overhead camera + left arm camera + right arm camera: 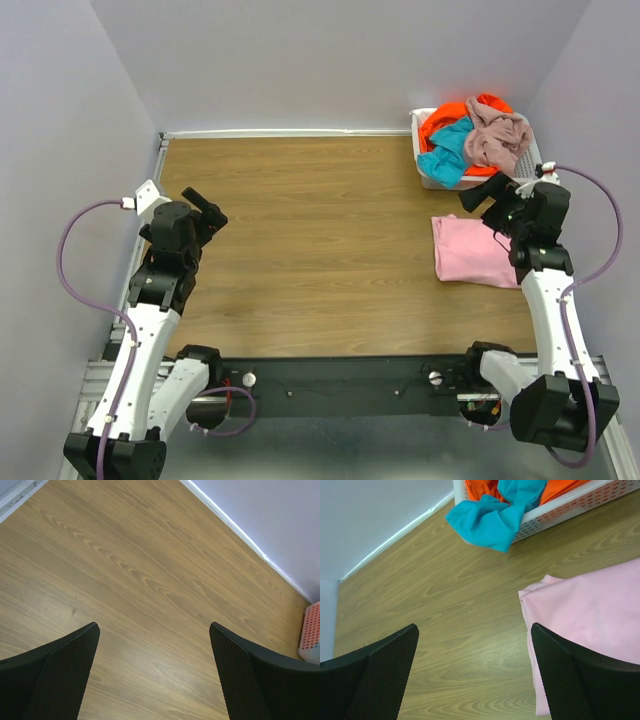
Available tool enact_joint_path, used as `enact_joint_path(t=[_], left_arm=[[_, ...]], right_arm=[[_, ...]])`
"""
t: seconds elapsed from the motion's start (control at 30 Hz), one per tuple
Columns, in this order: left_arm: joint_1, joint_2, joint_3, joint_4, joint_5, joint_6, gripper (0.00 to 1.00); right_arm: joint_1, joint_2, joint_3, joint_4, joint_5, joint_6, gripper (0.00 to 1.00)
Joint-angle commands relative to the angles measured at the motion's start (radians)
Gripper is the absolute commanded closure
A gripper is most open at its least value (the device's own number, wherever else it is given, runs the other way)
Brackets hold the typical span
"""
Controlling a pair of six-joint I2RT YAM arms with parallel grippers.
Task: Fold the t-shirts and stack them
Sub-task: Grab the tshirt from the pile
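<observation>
A light pink t-shirt [470,252] [590,610] lies folded flat on the wooden table at the right. Orange [447,115], teal [447,152] [487,522] and dusty mauve [497,135] t-shirts are heaped in the white basket [424,178] [580,502] at the back right; the teal one hangs over its rim. My right gripper [480,193] [475,630] hovers open above the pink shirt's far left corner, holding nothing. My left gripper [205,208] [155,627] is open over bare wood at the left, empty.
Grey walls close in the table on the left, back and right. The wooden tabletop [320,240] spreads between the two arms. The basket's corner [312,635] shows at the right edge of the left wrist view.
</observation>
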Motion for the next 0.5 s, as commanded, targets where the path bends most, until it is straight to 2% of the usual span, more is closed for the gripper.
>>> enact_joint_path(t=[0.0, 0.1, 0.13, 0.47], left_arm=[[0.004, 0.01, 0.019, -0.005, -0.03, -0.015, 0.01], [0.003, 0.016, 0.017, 0.012, -0.03, -0.014, 0.01], [0.004, 0.019, 0.016, 0.015, -0.029, -0.014, 0.01], [0.004, 0.077, 0.021, 0.046, -0.038, -0.011, 0.01]], right_arm=[[-0.005, 0.049, 0.1, -0.021, 0.009, -0.039, 0.0], [-0.004, 0.111, 0.171, -0.024, 0.061, -0.084, 0.0], [-0.004, 0.137, 0.201, -0.024, 0.122, -0.09, 0.0], [-0.005, 0.675, 0.666, -0.076, 0.383, -0.199, 0.0]])
